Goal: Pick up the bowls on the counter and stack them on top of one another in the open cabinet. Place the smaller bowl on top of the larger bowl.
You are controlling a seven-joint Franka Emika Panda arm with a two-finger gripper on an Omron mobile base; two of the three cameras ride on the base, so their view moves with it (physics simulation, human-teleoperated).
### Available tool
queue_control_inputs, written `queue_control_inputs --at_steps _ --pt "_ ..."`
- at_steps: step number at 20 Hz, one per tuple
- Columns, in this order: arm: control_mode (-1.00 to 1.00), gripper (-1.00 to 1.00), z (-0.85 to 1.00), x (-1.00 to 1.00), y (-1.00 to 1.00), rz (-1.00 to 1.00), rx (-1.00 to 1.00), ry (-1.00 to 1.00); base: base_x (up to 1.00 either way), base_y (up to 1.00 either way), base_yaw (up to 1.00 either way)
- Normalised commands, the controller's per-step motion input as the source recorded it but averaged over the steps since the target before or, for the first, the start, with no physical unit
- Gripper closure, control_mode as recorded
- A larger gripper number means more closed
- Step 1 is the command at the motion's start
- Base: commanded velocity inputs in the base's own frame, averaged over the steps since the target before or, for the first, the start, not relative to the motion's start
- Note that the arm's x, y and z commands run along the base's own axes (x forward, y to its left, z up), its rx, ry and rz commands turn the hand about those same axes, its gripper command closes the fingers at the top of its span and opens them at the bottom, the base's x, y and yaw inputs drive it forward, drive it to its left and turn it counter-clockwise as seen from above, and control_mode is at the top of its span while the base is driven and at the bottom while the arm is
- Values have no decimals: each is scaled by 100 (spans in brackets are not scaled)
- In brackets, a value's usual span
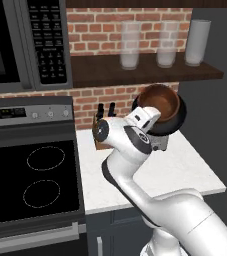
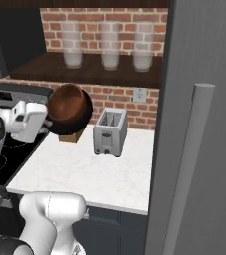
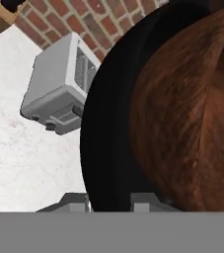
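In the left base view we see our gripper (image 1: pixel 161 141) raised above the counter (image 1: pixel 185 170), carrying both bowls at once: the smaller bowl (image 1: pixel 160 103), glossy reddish-brown, is nested inside the larger bowl (image 1: pixel 177 121), whose black rim curves around it from about 3 to 6 o'clock. The pair is tipped so the openings face toward us and up. The open cabinet (image 1: pixel 100 70) runs across the brick wall at 12 o'clock from the bowls, its board just above them, with three tumblers (image 1: pixel 129 45) standing along it. We judge the coming move turns on that one relation: the shelf surface lies up and beyond the stack, so the bowls must rise past the board's front edge before going in. In the right base view the stack hangs at the end of the wrist, the brown bowl's hollow facing us with the black one behind it, a toaster (image 2: pixel 110 132) at 3 o'clock from it on the counter and a knife block (image 2: pixel 70 134) just beneath. Here the shelf again sits at 12 o'clock, with open board at its left end. In the hand view the black rim comes down between the two finger tips (image 3: pixel 75 201), one on either side of it, so we read the hand as clamped on the larger bowl's wall, the brown bowl riding inside to the right.
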Motion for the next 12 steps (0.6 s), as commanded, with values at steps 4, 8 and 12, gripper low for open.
queue_control_inputs --at_steps 4,8,12 --pt "-100 100 100 -1 59 28 -13 -5 0 0 0" --pt "-100 100 100 0 71 29 -12 -8 0 0 0" --pt "-100 100 100 0 65 29 -7 -19 0 0 0"
